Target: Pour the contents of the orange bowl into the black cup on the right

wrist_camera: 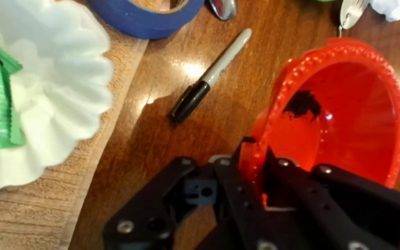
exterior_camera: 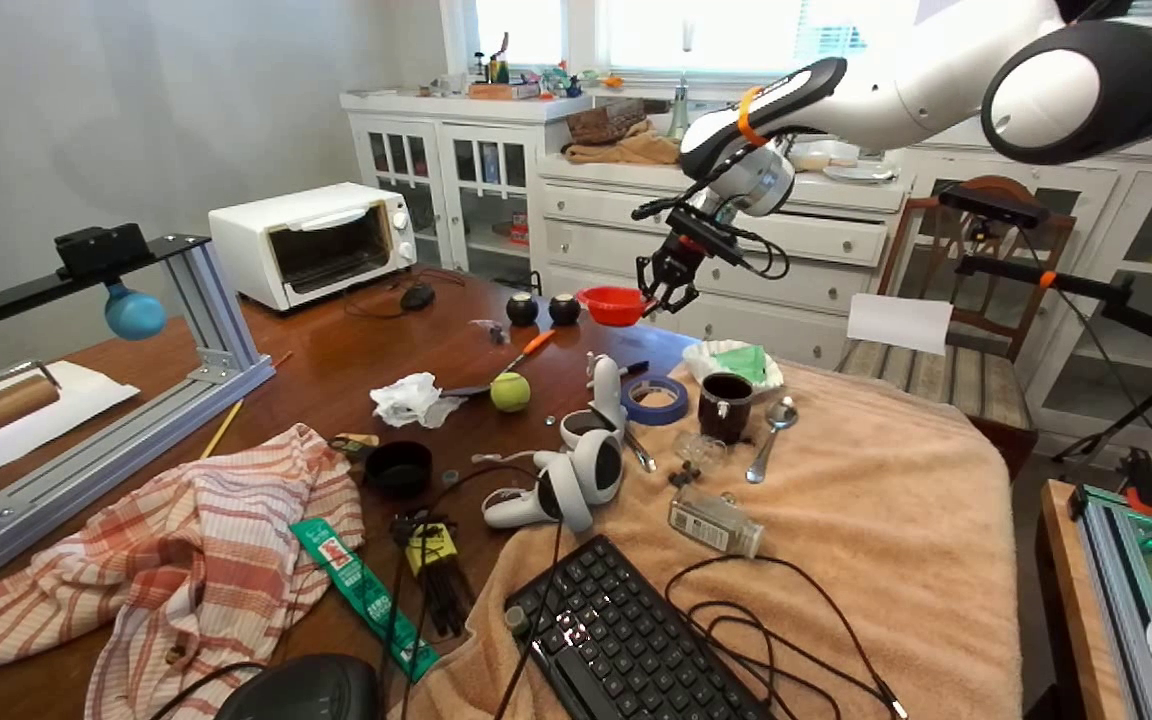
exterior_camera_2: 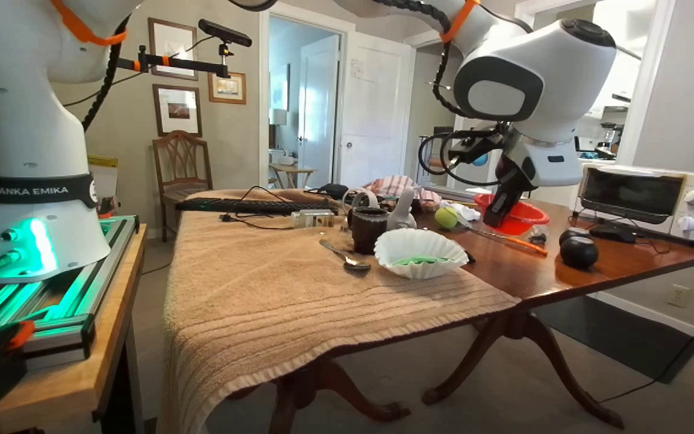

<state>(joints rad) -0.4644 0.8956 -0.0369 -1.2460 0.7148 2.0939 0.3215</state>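
Your jaws pinch the bowl (wrist_camera: 358, 114) by its rim, over the table (exterior_camera: 356, 345). Expect light, fairly stiff plastic, smooth and apt to swivel; the rim is your proper hold. Its dark contents (wrist_camera: 303, 103) appear loose, though blur prevents confirmation.

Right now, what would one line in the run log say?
Gripper: shut on orange bowl; Contents: dark, inside bowl; Black cups: on table; Pour: unfinished
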